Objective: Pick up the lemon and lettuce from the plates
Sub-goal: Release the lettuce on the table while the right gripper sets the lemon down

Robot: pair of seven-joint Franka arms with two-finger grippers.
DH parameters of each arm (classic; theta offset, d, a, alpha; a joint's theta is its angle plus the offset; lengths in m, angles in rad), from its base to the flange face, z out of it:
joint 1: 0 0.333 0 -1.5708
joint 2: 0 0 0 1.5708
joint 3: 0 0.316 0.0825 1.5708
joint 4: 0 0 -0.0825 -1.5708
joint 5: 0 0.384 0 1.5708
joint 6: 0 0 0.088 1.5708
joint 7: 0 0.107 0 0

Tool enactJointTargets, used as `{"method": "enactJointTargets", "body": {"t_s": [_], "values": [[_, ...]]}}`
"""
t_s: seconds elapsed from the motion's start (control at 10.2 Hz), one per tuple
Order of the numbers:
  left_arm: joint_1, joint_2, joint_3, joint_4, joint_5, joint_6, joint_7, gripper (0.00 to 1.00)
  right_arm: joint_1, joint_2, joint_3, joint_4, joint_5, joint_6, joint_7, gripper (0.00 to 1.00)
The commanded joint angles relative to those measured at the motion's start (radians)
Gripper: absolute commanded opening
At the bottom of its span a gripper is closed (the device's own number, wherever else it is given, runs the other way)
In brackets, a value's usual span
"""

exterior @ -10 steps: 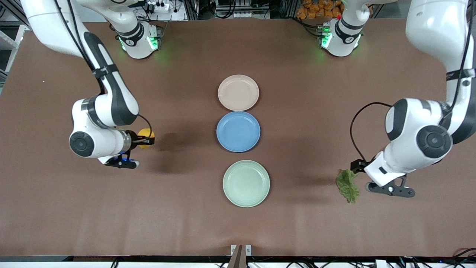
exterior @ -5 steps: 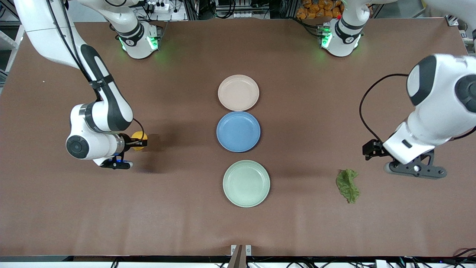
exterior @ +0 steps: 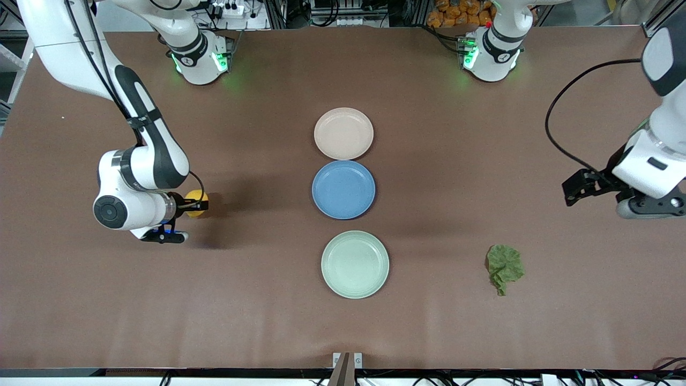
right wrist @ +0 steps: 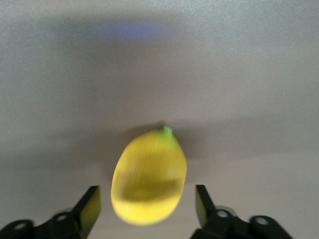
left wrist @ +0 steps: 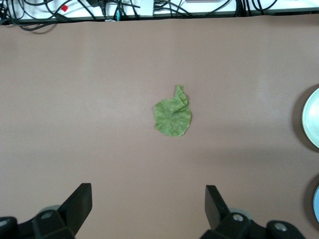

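All 3 plates in the middle of the table are bare: the beige-pink plate [exterior: 343, 133], the blue plate [exterior: 343, 189] and the mint plate [exterior: 355, 264]. So both pieces of food are already off the plates, and the picking looks essentially done.

The lettuce [exterior: 504, 266] lies flat on the table toward the left arm's end, well apart from the mint plate. The left gripper [left wrist: 147, 209] is up in the air near that end with its fingers spread and nothing between them.

The lemon [exterior: 196, 203] is toward the right arm's end. The right gripper [right wrist: 148, 211] is low over the table there, fingers spread on either side of the lemon without pinching it. Whether the lemon rests on the table cannot be told; what seems left is clearing this arm away.
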Motion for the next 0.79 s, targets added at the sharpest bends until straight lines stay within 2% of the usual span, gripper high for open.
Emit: {"method": "enactJointTargets", "body": {"t_s": [0.0,0.2,0.39,0.69], "values": [[0.017,-0.049,-0.004,-0.026,-0.026,-0.029,-0.004,1.0,-0.02,-0.019,0.021,0.001,-0.003,-0.015,0.003,1.0],[0.064,-0.073,-0.012,-0.026,-0.07,-0.065,0.006,1.0,-0.02,-0.048,0.025,0.091,-0.001,-0.137,0.0,1.0],[0.06,-0.113,0.001,-0.03,-0.099,-0.089,0.006,1.0,-0.02,-0.079,0.025,0.209,-0.001,-0.271,-0.001,1.0],[0.045,-0.116,0.011,-0.038,-0.099,-0.119,0.003,1.0,-0.022,-0.142,0.019,0.359,-0.004,-0.401,0.0,1.0]]}}
